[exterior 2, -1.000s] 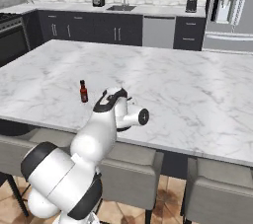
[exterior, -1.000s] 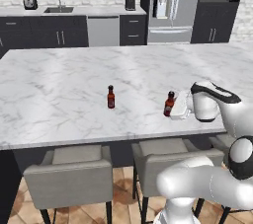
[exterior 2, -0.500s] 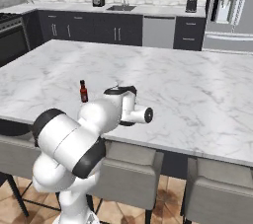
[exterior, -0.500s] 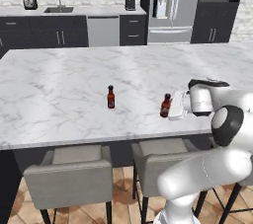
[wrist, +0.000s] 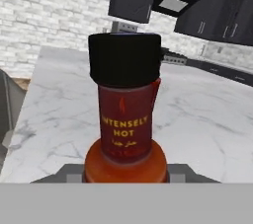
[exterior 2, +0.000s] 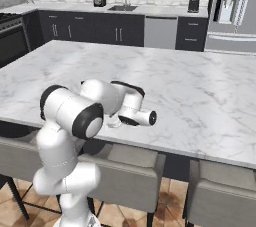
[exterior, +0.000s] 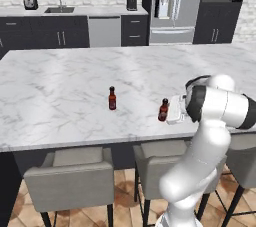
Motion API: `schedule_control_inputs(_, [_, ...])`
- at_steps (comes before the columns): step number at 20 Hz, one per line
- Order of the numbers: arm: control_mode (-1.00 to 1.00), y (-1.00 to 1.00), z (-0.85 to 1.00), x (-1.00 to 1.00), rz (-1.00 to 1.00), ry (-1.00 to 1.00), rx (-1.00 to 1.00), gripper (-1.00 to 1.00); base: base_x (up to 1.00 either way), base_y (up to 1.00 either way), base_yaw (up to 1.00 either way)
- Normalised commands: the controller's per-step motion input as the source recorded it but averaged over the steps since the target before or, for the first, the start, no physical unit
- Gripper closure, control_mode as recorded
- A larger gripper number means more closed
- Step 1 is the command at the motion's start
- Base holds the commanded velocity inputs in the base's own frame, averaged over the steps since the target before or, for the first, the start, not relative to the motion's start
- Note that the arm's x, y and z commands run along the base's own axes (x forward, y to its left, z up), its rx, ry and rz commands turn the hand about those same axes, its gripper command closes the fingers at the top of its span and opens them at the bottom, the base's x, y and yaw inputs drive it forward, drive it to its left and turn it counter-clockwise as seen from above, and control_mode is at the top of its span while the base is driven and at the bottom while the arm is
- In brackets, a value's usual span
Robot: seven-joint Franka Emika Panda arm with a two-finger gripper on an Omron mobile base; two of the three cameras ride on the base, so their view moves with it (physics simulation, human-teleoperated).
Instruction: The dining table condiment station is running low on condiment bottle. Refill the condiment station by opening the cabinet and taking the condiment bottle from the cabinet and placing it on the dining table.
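Condiment bottle (wrist: 126, 119) dead centre in my cam, black cap at 12, label "INTENSELY HOT". White marble table (wrist: 197, 119) behind; dark cabinets (wrist: 212, 16) at 1-2.

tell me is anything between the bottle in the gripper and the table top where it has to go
Nothing visible. The gripper holds the condiment bottle upright at the dining table, bare marble around it. The other bottle stands apart to the side.
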Motion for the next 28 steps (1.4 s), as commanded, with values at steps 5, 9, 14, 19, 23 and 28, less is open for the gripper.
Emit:
schedule_control_inputs(5, [-1.00,0.07,-0.37,0.45,0.01,0.00,0.00,1.00,0.00,0.00,0.00])
schedule_control_inputs(9, [-1.00,0.05,-0.42,0.45,0.02,0.03,0.00,1.00,0.00,0.00,0.00])
schedule_control_inputs(14, [-1.00,0.06,-0.41,0.36,0.02,0.07,0.00,1.00,0.00,0.00,0.00])
schedule_control_inputs(19, [-1.00,0.04,-0.20,-0.32,0.01,0.00,-0.03,-1.00,0.00,0.00,0.00])
schedule_control_inputs(23, [-1.00,0.02,0.00,-0.17,0.00,0.00,0.00,-1.00,0.00,0.00,0.00])
schedule_control_inputs(28, [-1.00,0.00,0.00,-0.14,0.00,0.00,0.00,-1.00,0.00,0.00,0.00])
